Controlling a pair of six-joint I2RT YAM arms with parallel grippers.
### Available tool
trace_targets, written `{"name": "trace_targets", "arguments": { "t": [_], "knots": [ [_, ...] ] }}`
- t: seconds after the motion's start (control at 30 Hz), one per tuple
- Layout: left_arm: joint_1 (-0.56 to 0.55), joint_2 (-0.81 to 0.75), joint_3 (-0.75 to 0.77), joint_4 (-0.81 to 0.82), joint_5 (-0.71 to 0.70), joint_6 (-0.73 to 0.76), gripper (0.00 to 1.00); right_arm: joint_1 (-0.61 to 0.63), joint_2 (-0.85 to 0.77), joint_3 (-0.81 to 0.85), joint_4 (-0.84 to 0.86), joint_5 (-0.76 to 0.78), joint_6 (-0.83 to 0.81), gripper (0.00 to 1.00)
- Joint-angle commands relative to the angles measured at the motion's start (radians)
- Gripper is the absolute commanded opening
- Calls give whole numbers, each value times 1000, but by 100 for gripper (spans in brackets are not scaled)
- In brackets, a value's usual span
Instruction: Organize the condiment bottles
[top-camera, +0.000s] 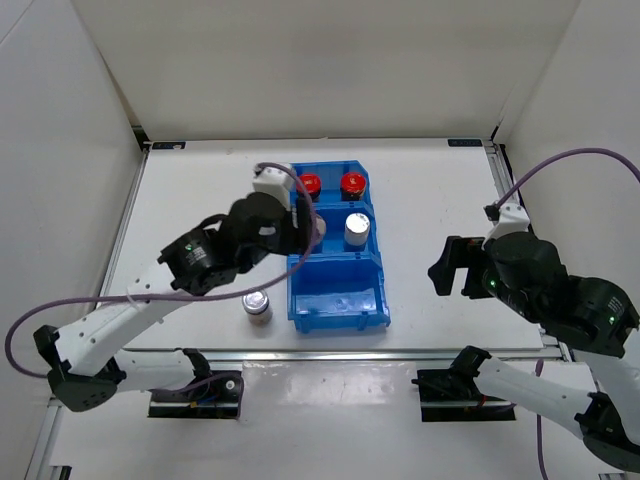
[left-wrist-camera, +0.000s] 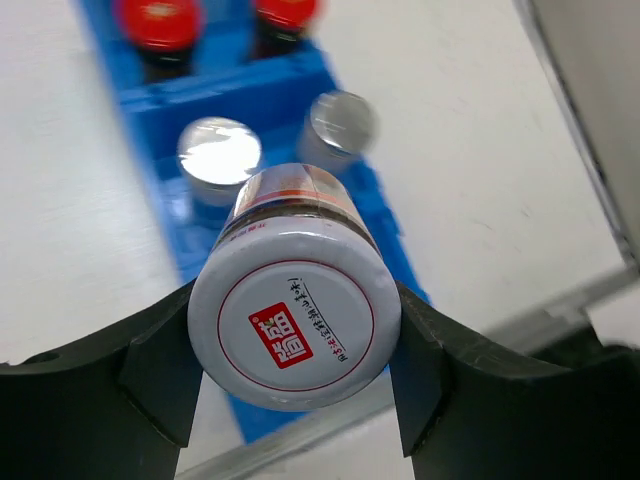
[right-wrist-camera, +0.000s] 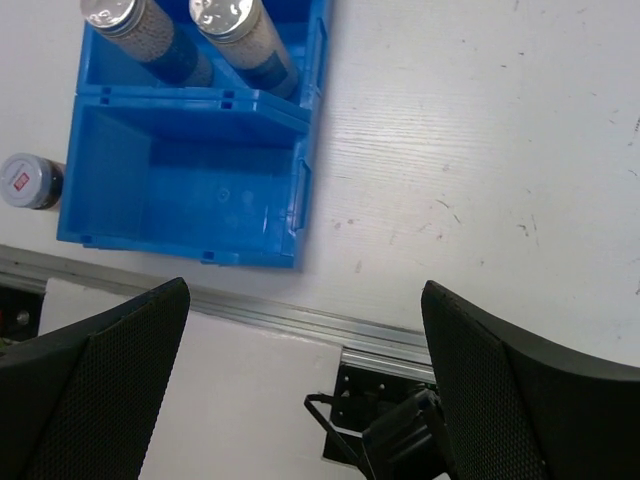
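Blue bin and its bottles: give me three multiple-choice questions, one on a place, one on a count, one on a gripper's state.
1. Where is the loose jar?
A) on the table beside the blue bin, left arm's side.
B) in the near compartment.
C) right of the bin.
2. How many red-capped bottles stand in the far compartment?
A) one.
B) two.
C) four.
3. What is the left gripper doing?
A) open, empty.
B) shut on a white-lidded jar.
C) shut on a red-capped bottle.
Answers: 1 A, it stands outside the bin; 2 B, two red caps show; 3 B, it clamps the lid from both sides.
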Motion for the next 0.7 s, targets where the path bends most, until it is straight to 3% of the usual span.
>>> {"name": "trace_targets", "arguments": {
  "t": [0.0,0.17,0.4,0.6,0.67],
  "knots": [
    [-144,87,13,-2,-40,2,11,-1,-23,-4,-44,63,31,100],
    [-284,258,50,56,-50,13,14,-1,-32,15,-92,63,49,100],
    [-284,505,125,90,-16,45,18,-1,-52,25,-119,63,59,100],
    [-244,631,134,145,71,54,34,-1,-71,25,-129,63,68,100],
    [-235,652,134,154,98,54,47,-1,-71,34,-129,63,68,100]
  ]
}}
